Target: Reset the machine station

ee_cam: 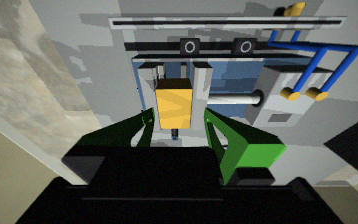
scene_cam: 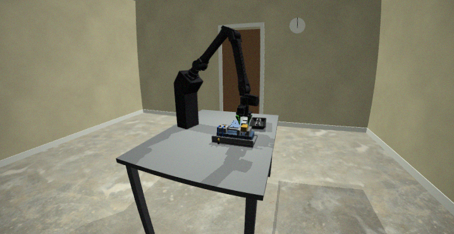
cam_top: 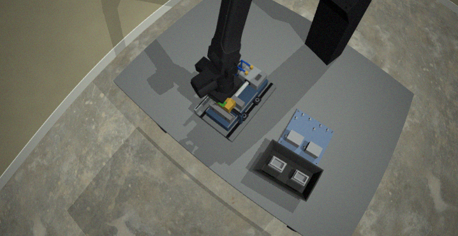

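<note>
A yellow brass blank (cam_top: 229,104) (scene_cam: 244,128) (ee_cam: 174,109) sits between the fixed jaw (ee_cam: 148,92) and the moving jaw (ee_cam: 199,97) of the open vise; the low bars under it are hidden. The work stop (ee_cam: 175,134) shows at its short end. My gripper (ee_cam: 179,112) is open and empty, with one green finger on each side of the brass blank and visible gaps. Two gray blanks (cam_top: 295,138) (cam_top: 314,149) lie on the blue infeed plate (cam_top: 315,136). Two pocketed parts (cam_top: 277,164) (cam_top: 300,177) lie pocket up in the black outfeed tray (cam_top: 294,158).
The hose block (cam_top: 252,76) (ee_cam: 290,82) with blue hoses stands at the vise's other end, joined by a white rod (ee_cam: 232,98). Short pins stick up from the infeed plate near the gray blanks. The tray's high walls border the plate. The arm's base column (cam_top: 333,32) (scene_cam: 187,105) stands behind.
</note>
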Action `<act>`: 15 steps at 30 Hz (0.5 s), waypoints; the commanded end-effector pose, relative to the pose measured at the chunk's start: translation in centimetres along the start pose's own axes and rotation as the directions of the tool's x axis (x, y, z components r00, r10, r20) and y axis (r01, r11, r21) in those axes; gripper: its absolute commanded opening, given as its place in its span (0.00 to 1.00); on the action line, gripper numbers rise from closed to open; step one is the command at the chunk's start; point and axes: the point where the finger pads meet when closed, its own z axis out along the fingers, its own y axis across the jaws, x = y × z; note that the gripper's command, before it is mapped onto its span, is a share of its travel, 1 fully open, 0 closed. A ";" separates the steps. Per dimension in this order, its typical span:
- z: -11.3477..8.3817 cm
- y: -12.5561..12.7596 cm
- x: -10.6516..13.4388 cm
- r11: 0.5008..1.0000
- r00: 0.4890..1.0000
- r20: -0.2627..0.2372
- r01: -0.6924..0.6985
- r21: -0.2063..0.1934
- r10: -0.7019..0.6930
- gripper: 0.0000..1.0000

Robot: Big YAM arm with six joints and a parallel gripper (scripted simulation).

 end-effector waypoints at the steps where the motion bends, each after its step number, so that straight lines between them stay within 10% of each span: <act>1: 0.5 1.3 0.8 1.000 1.000 -0.007 0.006 -0.022 -0.006 0.64; 15: 0.2 1.4 0.8 1.000 1.000 -0.006 0.006 -0.025 -0.006 0.64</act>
